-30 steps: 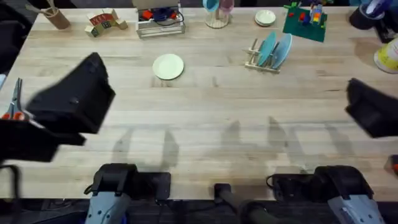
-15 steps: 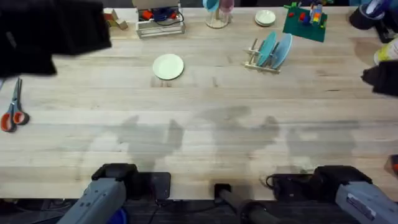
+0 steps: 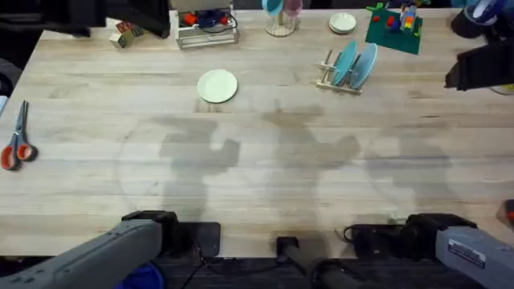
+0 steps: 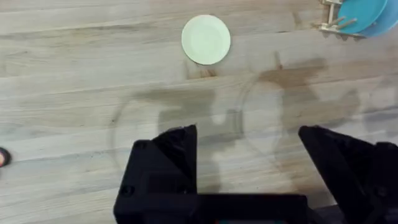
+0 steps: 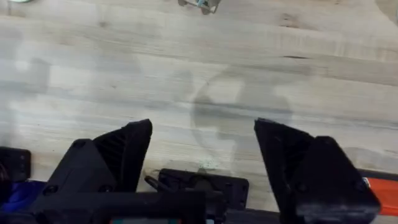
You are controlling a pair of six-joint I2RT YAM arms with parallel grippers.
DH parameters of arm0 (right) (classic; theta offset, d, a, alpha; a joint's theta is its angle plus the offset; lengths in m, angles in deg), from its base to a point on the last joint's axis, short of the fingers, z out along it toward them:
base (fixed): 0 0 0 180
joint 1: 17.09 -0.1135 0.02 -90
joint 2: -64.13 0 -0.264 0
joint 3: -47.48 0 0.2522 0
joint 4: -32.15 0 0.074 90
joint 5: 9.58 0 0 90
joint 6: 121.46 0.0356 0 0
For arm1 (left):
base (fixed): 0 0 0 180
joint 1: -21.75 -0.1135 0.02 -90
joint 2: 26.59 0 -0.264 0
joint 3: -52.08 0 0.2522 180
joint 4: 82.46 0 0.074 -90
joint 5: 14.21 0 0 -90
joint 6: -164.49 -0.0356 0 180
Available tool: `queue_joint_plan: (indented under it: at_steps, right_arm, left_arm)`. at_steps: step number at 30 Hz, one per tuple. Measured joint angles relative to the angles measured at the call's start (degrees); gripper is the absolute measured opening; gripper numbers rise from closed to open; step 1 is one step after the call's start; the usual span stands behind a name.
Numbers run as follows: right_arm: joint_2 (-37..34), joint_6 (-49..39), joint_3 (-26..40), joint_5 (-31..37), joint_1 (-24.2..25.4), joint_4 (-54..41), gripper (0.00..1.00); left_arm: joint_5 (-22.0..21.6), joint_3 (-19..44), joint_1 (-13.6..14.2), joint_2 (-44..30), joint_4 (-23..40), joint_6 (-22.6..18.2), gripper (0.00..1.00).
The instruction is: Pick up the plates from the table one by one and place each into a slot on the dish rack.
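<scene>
One plate on tabletop: a pale cream-yellow plate lies flat on the far left-centre of the wood, well apart from the rack.
Plate appearance: round, plain, matte, no pattern, low rim; in the left wrist view it reads as an even pale disc with a soft shadow at its edge.
Dish rack: small light wooden dish rack with upright dowels, standing on the far right-centre of the tabletop.
Rack contents: two teal-blue plates stand on edge in its slots, leaning slightly.
Second cream plate: a small pale plate lies flat at the far edge, beyond the rack.
Left gripper: left gripper hangs above bare wood on the near side of the cream plate; fingers spread apart, nothing between them.
Right gripper: right gripper is above bare wood at the right side; fingers spread wide, holding nothing.
Tabletop: tabletop of light natural-wood planks, visible grain, soft shadows across the middle.
Left edge: red-handled scissors lie flat near the left side.
Far edge: wire basket with coloured items, small wooden toy blocks, green base plate with bricks.
</scene>
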Motion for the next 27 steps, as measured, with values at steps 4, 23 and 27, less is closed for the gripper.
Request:
queue_joint_plan:
  at_steps: [4,23,27]
  right_arm:
    - [-0.09,0.0,0.04,0.0,0.0,-0.04,0.992]
    - [-0.09,0.0,0.09,0.0,0.0,0.04,0.994]
    - [-0.09,0.0,0.09,0.0,0.0,0.04,0.993]
  left_arm:
    - [0.56,0.02,0.02,-0.52,-0.41,0.02,0.993]
    - [2.46,0.04,0.0,-0.5,-0.02,-0.17,0.044]
    - [2.92,0.04,0.01,-0.51,0.28,-0.15,0.042]
